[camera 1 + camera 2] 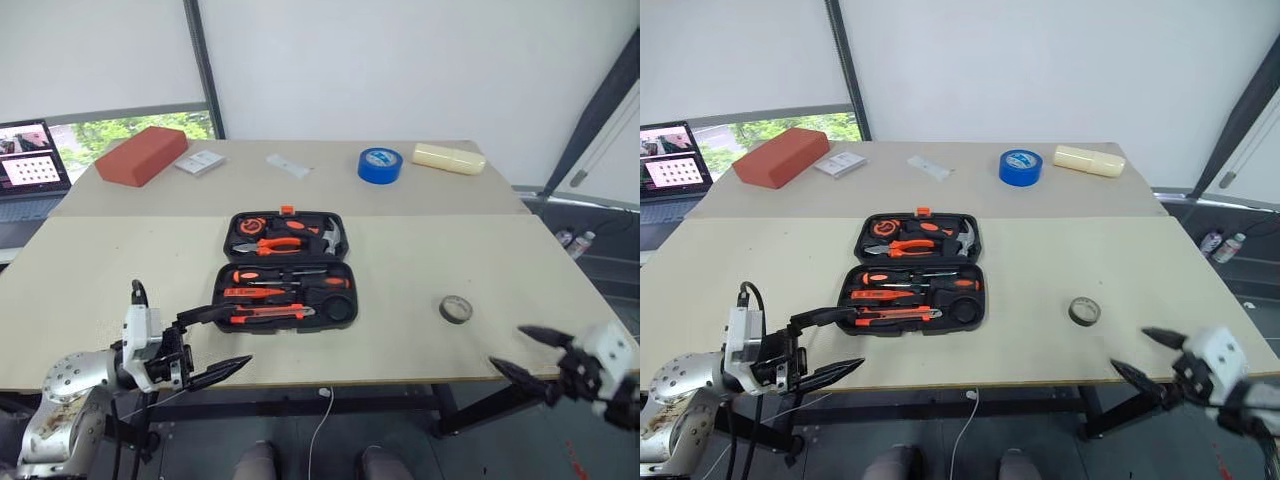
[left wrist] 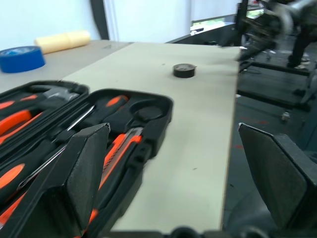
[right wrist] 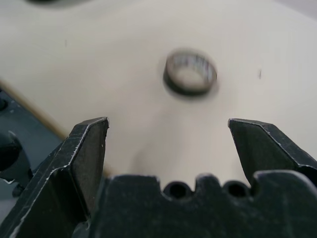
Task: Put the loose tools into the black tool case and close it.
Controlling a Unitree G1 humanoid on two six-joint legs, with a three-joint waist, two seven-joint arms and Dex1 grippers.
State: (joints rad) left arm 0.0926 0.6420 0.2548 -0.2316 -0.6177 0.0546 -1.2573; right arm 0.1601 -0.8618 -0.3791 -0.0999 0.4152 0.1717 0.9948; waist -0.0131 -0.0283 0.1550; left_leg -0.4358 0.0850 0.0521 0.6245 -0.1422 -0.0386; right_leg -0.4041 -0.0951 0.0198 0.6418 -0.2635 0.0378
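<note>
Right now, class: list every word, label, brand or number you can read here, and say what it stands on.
None can be read.
blue tape roll: marks on top, too small.
laptop screen: a grid of tiles, blurred.
small white packet: print too small.
black tool case: no legible brand.

A laptop (image 1: 30, 160) sits left of the red block (image 1: 141, 155), cut off by the picture's left edge; its screen content is too small to read. In the left wrist view, the open black tool case (image 2: 148, 106) runs off the frame's edge, so only part of its tray shows, and one finger (image 2: 81, 173) of the left gripper (image 2: 173, 173) covers part of the orange-and-black tools (image 2: 116, 148) lying in it. In the right wrist view, the small roll of tape (image 3: 190, 72) beyond the right gripper (image 3: 168, 144) is blurred. Beside the red block, the print on the small white packet (image 1: 199, 162) is too small to tell.
</note>
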